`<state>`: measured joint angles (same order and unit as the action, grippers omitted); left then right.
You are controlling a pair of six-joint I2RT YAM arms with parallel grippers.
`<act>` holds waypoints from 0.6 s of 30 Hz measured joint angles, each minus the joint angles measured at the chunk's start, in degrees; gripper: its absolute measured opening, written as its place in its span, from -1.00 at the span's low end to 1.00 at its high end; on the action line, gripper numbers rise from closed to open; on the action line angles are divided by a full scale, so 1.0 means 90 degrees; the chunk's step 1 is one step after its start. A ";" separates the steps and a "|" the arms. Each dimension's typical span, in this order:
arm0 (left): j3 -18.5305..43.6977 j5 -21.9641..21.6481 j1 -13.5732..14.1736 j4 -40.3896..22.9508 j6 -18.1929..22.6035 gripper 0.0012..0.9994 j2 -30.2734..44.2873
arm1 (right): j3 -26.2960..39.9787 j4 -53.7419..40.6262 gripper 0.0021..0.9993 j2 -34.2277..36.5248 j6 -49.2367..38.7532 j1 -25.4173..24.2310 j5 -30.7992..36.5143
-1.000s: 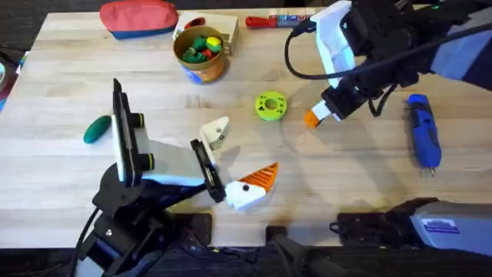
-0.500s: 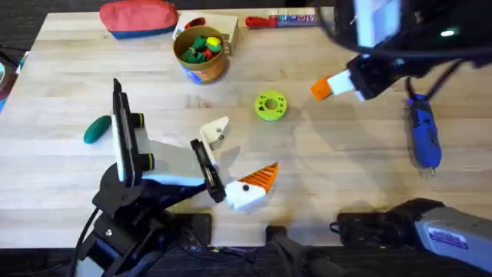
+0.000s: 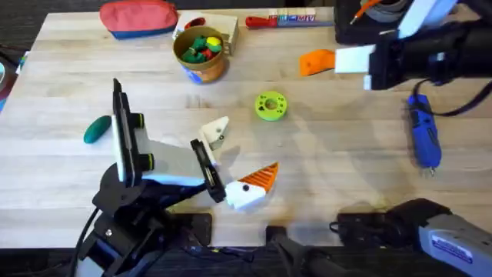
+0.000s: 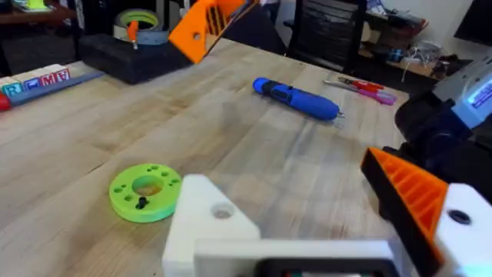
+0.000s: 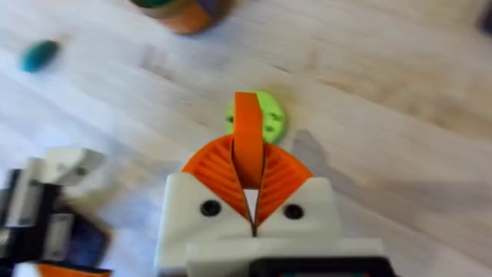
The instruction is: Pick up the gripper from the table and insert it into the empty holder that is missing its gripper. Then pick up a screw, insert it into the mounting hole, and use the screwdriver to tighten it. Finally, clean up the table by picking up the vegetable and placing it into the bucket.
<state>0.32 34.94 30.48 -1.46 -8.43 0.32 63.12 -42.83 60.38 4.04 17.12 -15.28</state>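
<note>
I have the orange wedge [image 5: 247, 142] pinched between the orange pads of my right gripper [image 5: 250, 196], lifted clear of the table [image 3: 338, 154] above its far right part, so I judge the pick-up done and the insertion in hand. The holder [image 3: 215, 129], its bare white tip up, is one finger of my left gripper [image 3: 234, 161], which stands wide open near the table's front middle. Next I judge I must carry the wedge across and down, lining it up with that bare tip.
</note>
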 joint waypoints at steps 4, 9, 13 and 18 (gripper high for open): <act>0.0000 -0.0002 0.0000 -0.0001 0.0000 0.72 0.0000 | -0.0694 0.0474 -1.00 -0.0002 0.0672 0.0000 -0.1188; 0.0000 0.0000 0.0000 0.0000 0.0000 0.72 0.0000 | -0.1471 0.0946 -1.00 -0.0128 0.1322 0.0000 -0.2530; 0.0000 -0.0002 0.0000 -0.0002 0.0000 0.72 0.0000 | -0.1811 0.1076 -1.00 -0.0226 0.1838 0.0000 -0.3301; 0.0000 -0.0002 0.0000 -0.0001 0.0000 0.72 0.0000 | -0.2077 0.1259 -1.00 -0.0019 0.2399 0.0000 -0.3908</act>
<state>0.32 34.92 30.48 -1.47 -8.43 0.32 44.43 -31.49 60.21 25.63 17.12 -50.45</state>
